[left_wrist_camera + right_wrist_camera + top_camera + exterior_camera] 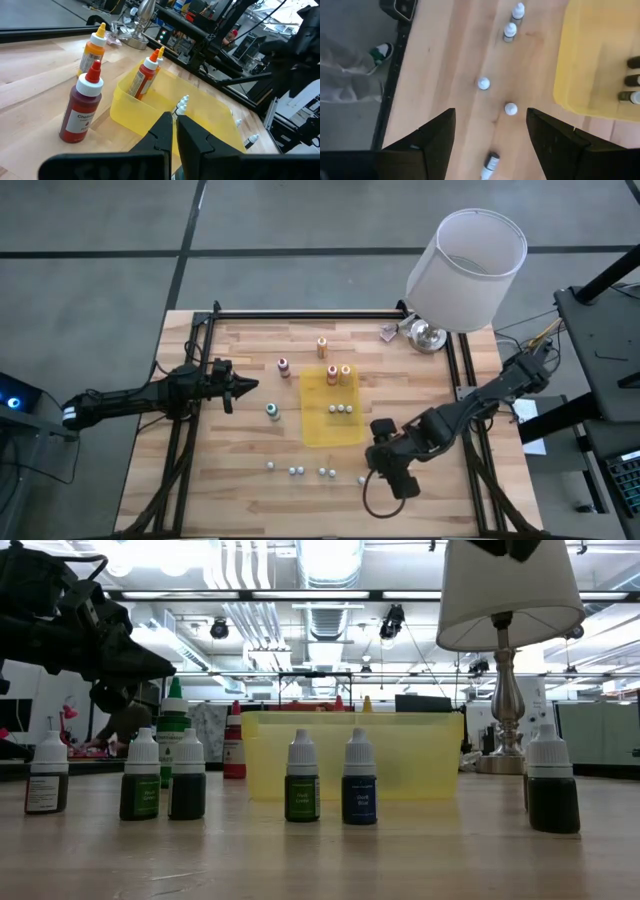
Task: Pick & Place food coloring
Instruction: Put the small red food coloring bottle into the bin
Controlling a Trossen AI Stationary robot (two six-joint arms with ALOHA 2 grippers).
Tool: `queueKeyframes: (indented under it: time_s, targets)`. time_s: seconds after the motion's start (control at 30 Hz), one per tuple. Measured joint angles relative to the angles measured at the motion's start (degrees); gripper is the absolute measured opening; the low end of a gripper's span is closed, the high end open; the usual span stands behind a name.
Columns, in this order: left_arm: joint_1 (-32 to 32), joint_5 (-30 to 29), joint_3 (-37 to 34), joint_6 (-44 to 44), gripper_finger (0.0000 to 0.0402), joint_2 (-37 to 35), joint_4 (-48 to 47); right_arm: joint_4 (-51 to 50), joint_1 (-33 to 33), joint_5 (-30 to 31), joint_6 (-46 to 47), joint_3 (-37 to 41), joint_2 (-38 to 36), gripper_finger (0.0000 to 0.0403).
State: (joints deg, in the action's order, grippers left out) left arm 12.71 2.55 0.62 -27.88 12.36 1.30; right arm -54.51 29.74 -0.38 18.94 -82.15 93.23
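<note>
The food coloring stands in two groups. Taller bottles sit far and left: orange (322, 347), dark red (283, 366), teal (272, 411), and two (146, 75) inside the shallow yellow tray (332, 425). Small white-capped bottles (340, 409) stand in the tray, and several more (296, 471) line the near side of the table. My right gripper (490, 135) hangs open above that near row, pointing steeply down, with one capped bottle (510, 108) below the gap between its fingers. My left gripper (175, 131) is shut at the table's left, pointing toward the tray.
A lamp with a white shade (468, 268) and a metal base (428, 335) stands at the far right corner. Black rails (465, 395) run along the table's sides. One small bottle (490, 167) stands upright beneath my right gripper. Bare wood lies between the tray and the near row.
</note>
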Motion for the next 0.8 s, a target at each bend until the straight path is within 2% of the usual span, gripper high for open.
queueKeyframes:
  time_s: [0.2, 0.8]
  targets:
    - [0.0, 0.0, 0.0, 0.0, 0.0000, 0.0, 0.0, 0.0, -1.7, 0.0, -2.9, 1.9, 0.7, 0.0233]
    - [0.0, 0.0, 0.0, 0.0, 0.0000, 0.0, 0.0, 3.9, -4.1, 0.4, -2.8, 9.4, 1.3, 0.0233]
